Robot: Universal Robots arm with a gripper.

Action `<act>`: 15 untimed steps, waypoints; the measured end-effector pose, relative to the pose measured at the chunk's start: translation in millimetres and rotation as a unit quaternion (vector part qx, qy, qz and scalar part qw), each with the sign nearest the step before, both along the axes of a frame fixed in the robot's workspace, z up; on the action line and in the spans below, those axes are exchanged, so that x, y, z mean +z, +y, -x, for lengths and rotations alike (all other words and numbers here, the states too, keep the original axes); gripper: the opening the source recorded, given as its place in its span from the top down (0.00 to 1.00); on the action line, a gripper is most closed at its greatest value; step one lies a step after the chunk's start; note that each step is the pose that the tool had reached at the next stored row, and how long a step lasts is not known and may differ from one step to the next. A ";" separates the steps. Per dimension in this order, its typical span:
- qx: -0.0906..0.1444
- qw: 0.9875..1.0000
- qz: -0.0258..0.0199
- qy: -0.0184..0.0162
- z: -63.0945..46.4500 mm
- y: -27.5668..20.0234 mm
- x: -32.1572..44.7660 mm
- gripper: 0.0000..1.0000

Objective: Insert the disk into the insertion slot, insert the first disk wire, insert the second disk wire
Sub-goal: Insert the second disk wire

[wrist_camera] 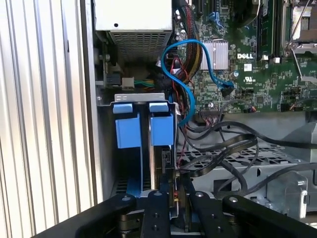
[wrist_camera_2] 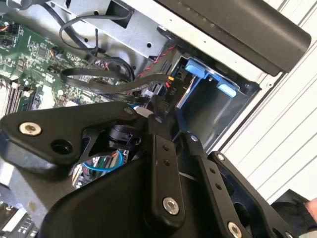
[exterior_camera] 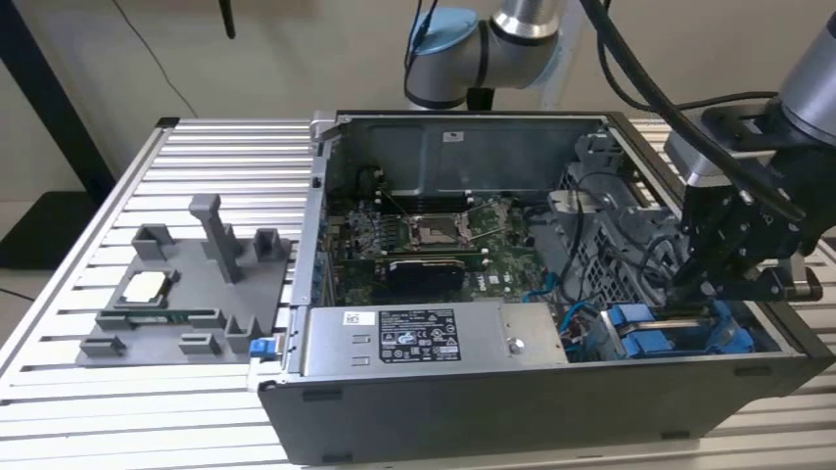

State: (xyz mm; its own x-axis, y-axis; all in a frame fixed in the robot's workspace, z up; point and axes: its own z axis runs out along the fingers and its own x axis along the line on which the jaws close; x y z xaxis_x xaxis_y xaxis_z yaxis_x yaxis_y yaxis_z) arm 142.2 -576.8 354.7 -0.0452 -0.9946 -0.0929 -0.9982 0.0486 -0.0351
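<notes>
The insertion slot [exterior_camera: 614, 338] is the grey bay with blue fittings at the case's front corner, on the exterior view's right. In the first wrist view the disk [wrist_camera: 159, 163] stands edge-on inside the slot [wrist_camera: 138, 97], between two blue carrier tabs [wrist_camera: 162, 130]. My gripper [exterior_camera: 688, 292] reaches down into the case right at the bay. Its black fingers [wrist_camera: 157, 208] are partly open around a small black connector with red and yellow leads [wrist_camera: 174, 191], against the disk's rear edge. In the second wrist view the gripper [wrist_camera_2: 154, 113] sits just behind the bay [wrist_camera_2: 218, 111].
A labelled silver power-supply box [exterior_camera: 418, 338] lies beside the bay. Loose black cables [wrist_camera: 223, 148] and a blue cable [wrist_camera: 183, 89] crowd the space over the motherboard [wrist_camera: 257, 59]. A grey fixture [exterior_camera: 183, 294] with parts stands on the slatted table, exterior view's left.
</notes>
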 end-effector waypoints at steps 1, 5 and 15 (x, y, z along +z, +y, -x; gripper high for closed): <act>0.000 1.000 0.000 0.000 0.0 0.0 0.2 0.76; 0.000 1.000 0.000 0.001 -0.1 0.0 5.8 0.89; 0.000 1.000 0.000 0.003 -0.1 0.0 32.5 0.89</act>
